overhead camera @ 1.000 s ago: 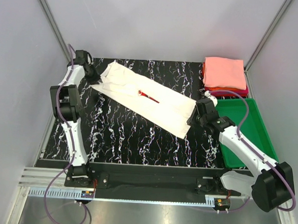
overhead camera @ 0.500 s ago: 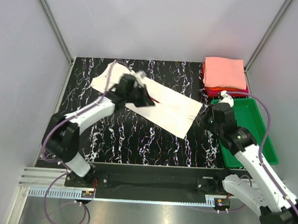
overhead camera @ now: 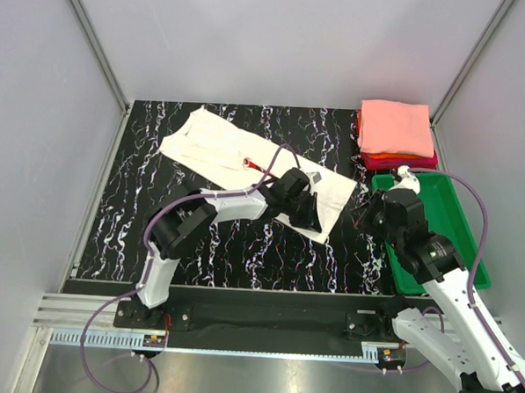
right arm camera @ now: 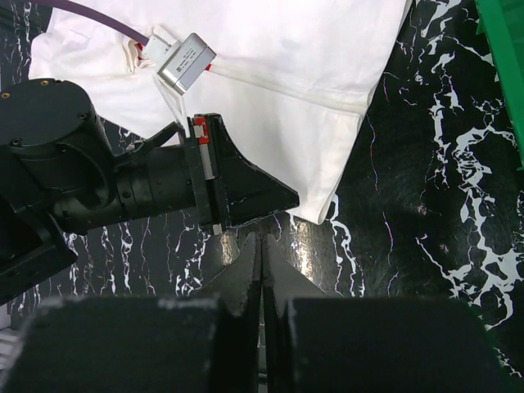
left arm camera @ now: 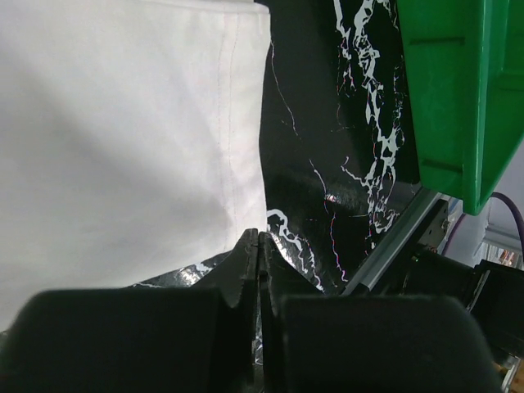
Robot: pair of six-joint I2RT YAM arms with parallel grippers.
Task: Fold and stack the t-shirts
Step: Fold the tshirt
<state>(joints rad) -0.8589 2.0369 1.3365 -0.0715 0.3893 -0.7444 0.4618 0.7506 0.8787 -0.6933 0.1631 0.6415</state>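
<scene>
Shirt status, left to right: cream-white t-shirt point(overhead camera: 221, 150) lies folded into a long strip, diagonal on the marbled table point(overhead camera: 268, 258), with a red print near its middle. I see the left gripper point(left arm camera: 259, 239) at the strip's near right corner, jaws pressed together, no cloth between them. Just beside that corner, the right gripper point(right arm camera: 262, 244) hovers over bare table, likewise closed and empty. At far right, the folded stack point(overhead camera: 394, 126), salmon-pink on top, sits behind the green tray point(overhead camera: 451, 211).

From the left gripper point(overhead camera: 318, 224), the green tray point(overhead camera: 451, 202) blocks three o'clock and the folded t-shirt stack point(overhead camera: 396, 129) one o'clock; bare table point(overhead camera: 242, 248) lies toward eight o'clock.
</scene>
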